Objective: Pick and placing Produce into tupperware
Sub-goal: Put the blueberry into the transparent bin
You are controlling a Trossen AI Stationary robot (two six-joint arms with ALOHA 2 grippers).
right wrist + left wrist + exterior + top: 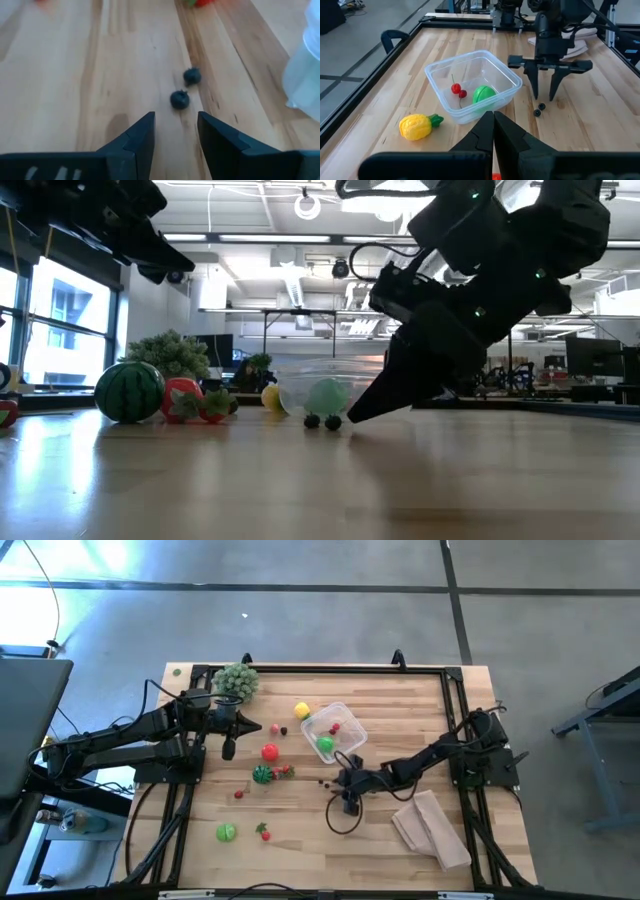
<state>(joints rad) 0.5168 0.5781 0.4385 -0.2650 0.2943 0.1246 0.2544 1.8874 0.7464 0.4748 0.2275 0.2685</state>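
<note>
Right gripper (pixel 176 131) fingers apart behind two dark berries (pixel 180 99); left gripper (pixel 493 131) fingers together, no writing readable

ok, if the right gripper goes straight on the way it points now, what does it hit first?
Likely the nearer of the two dark berries, lying just ahead of the right gripper, roughly centred between its open jaws. The second berry sits just beyond. Depth is hard to judge; it may reach the table first.
</note>
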